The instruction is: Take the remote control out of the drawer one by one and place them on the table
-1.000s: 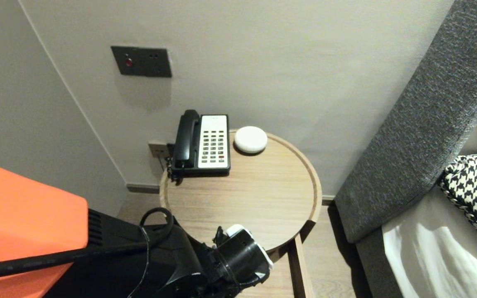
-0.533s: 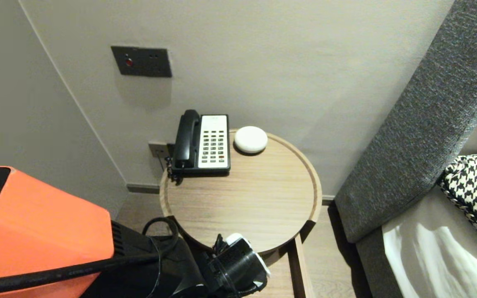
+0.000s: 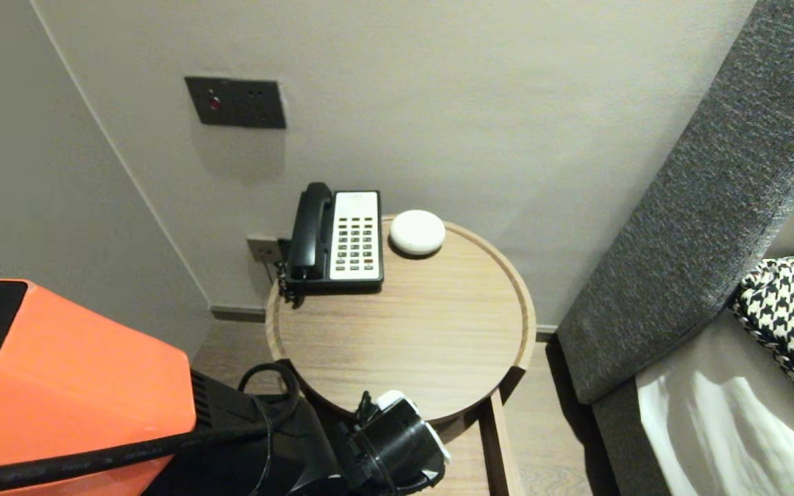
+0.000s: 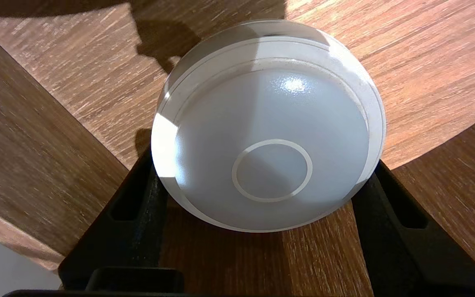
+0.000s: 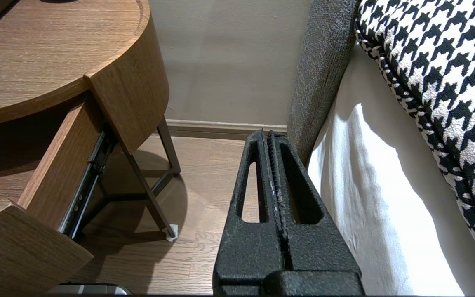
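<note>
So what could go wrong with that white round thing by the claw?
1. The white dome is smooth and rounded, and the left claw sits only around its rim, so it might slip out.
2. That arm is very close to the round table and its front edge; coming up, it could bump it.
3. The right claw is shut and parked by the grey padded panel, probably too far to catch anything.

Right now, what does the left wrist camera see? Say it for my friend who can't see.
A round white domed disc with a ring on top lies on brown wood. The left gripper has its black jaws closed on the disc, one on each side.
</note>
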`<state>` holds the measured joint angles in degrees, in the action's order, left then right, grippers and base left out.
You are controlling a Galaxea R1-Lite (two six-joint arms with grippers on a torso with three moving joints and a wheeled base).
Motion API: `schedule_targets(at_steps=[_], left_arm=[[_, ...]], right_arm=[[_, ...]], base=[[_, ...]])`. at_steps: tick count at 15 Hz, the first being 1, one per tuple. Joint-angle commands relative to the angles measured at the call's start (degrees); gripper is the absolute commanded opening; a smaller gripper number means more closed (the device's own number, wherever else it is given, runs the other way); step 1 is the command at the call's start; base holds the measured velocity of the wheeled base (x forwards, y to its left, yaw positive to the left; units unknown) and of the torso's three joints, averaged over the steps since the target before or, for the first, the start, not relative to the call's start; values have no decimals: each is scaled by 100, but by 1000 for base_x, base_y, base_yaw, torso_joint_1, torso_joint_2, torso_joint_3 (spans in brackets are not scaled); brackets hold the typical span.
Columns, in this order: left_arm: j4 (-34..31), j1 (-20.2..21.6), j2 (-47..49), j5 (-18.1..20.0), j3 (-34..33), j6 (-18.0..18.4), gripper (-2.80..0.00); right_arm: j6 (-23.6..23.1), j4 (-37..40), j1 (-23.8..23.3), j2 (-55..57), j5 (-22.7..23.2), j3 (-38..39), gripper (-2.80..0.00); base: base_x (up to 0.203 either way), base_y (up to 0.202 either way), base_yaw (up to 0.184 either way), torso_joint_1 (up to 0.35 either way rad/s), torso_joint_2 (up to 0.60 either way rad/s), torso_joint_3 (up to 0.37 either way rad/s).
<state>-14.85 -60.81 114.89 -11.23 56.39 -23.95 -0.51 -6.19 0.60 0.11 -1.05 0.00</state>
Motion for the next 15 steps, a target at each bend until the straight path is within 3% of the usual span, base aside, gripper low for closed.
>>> schedule_targets(at_steps=[1,11,15], left_arm=[[-9,-1,-72,-19,-14,-13,-280],[-301,-606,-1375,-28,-53,-2,-280],[-901,-659,-2168,-34,259,9,-280]], right_arm=[[-2,-5,2,-2,-1,229,-280],[-2,-5,2,-2,-1,229,-280],[-2,-5,2,-2,-1,229,-280]], base=[[0,0,0,0,0,0],[0,0,0,0,0,0],[0,0,0,0,0,0]])
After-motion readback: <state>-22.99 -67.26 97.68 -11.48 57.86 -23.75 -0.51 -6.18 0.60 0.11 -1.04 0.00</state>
